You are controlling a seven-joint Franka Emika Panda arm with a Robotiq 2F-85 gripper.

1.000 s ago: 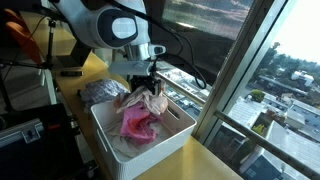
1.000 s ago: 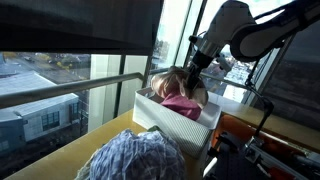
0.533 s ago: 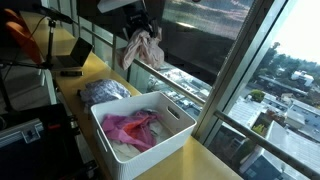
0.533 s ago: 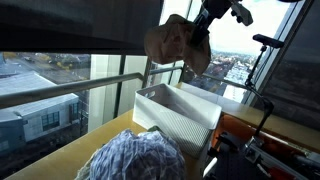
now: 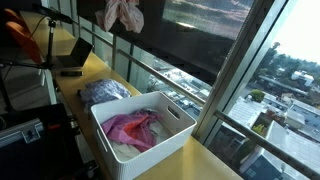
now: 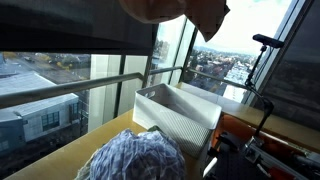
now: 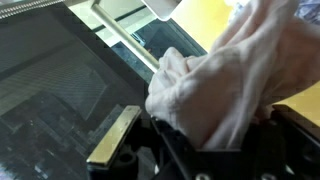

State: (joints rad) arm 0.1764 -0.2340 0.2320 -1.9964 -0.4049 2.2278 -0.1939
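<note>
A pale beige cloth (image 5: 123, 12) hangs at the very top edge in both exterior views (image 6: 178, 8), high above the white bin (image 5: 143, 160). Its top and the arm are cut off there. In the wrist view the cloth (image 7: 222, 70) bulges out from between the dark fingers of my gripper (image 7: 225, 140), which is shut on it. A pink cloth (image 5: 131, 127) lies in the bin over something white. From over the grey-blue cloth the bin (image 6: 178, 117) shows its walls and part of its inside, but not the clothes.
A grey-blue knitted cloth (image 5: 105, 90) lies on the yellow table (image 5: 205, 165) just behind the bin, and fills the foreground in an exterior view (image 6: 135, 158). A laptop (image 5: 72, 57) sits further back. The window glass and railing (image 5: 190, 85) run along the table.
The gripper has risen steeply with the beige cloth, from inside the bin up to the top edge of both exterior views. The pink cloth has stayed in the bin.
</note>
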